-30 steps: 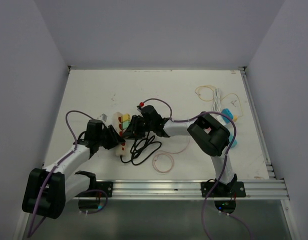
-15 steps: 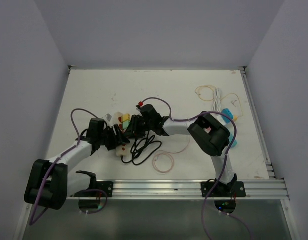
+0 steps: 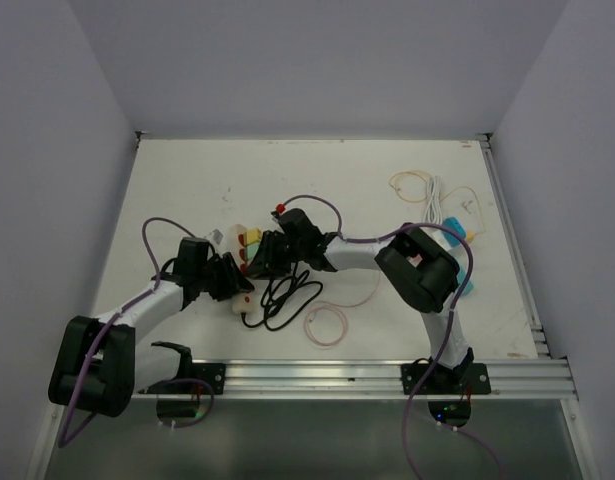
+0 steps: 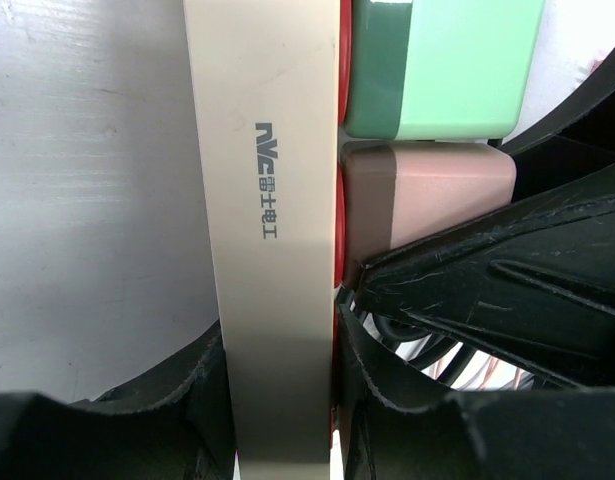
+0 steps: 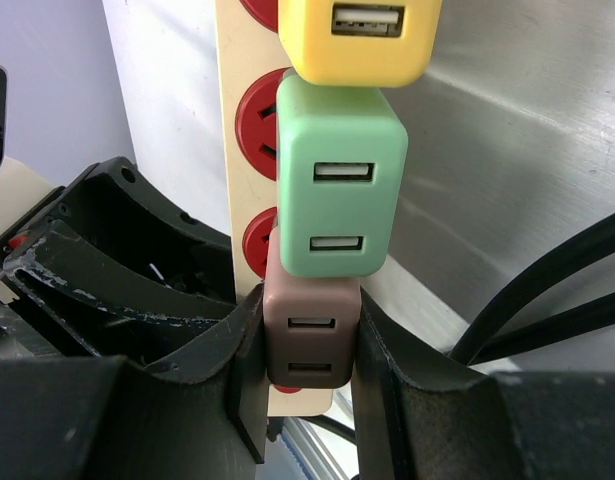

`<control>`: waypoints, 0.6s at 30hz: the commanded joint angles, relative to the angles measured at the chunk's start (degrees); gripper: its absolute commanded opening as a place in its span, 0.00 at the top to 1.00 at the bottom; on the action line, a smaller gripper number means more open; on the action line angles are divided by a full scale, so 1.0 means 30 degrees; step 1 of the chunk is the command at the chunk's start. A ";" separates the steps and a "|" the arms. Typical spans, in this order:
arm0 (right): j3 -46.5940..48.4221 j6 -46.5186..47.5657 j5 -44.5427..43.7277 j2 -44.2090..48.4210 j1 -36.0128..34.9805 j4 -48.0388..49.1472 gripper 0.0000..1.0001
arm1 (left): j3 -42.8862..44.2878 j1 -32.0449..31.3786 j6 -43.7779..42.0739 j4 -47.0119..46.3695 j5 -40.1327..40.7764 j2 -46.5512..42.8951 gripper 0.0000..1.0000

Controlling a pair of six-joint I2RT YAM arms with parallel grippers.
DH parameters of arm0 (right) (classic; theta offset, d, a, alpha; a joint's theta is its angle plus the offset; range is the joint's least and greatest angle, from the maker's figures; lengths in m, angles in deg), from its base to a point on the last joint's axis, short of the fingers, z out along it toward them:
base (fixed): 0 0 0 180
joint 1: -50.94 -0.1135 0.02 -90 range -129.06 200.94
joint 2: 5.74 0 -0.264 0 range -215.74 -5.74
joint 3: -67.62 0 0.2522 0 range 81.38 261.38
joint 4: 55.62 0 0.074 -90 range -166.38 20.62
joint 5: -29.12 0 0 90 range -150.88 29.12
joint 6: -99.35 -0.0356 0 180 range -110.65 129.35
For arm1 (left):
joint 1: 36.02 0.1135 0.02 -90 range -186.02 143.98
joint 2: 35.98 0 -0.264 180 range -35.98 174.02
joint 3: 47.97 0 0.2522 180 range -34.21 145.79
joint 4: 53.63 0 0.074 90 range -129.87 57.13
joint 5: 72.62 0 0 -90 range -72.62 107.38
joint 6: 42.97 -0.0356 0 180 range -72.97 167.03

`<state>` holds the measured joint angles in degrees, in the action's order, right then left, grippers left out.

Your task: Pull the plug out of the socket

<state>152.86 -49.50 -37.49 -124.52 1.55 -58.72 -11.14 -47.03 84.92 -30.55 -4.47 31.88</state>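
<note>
A cream power strip point(image 5: 232, 150) with red sockets point(image 5: 255, 116) lies at the table's left middle point(image 3: 237, 243). Three USB charger plugs sit in it: yellow point(image 5: 359, 40), green point(image 5: 341, 192) and brown-pink point(image 5: 309, 335). My right gripper point(image 5: 309, 345) is shut on the brown-pink plug, one finger on each side. My left gripper point(image 4: 279, 385) is shut on the strip's body point(image 4: 267, 200), clamping its sides. The green plug point(image 4: 439, 65) and brown-pink plug point(image 4: 427, 190) also show in the left wrist view. In the top view both grippers point(image 3: 230, 275) point(image 3: 259, 255) meet at the strip.
The strip's black cable point(image 3: 282, 295) lies coiled in front of it. Thin loops of pinkish cord point(image 3: 325, 325) lie near the front. White cable, cord and a blue-yellow object point(image 3: 452, 230) lie at the right. The front rail point(image 3: 387, 375) runs along the near edge.
The left arm has moved only slightly and stays at the strip's near end. The strip has shifted slightly. The right gripper stays on the plugs.
</note>
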 commanded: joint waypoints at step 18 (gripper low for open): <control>-0.5310 -0.0510 -0.1822 0.5433 0.1110 0.4766 1.00 | -0.0190 0.0592 0.2926 0.2956 0.5669 -0.0177 1.00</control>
<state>139.97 -51.84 -42.08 -115.49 1.84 -49.57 -10.31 -48.89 90.12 -29.67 -7.16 30.39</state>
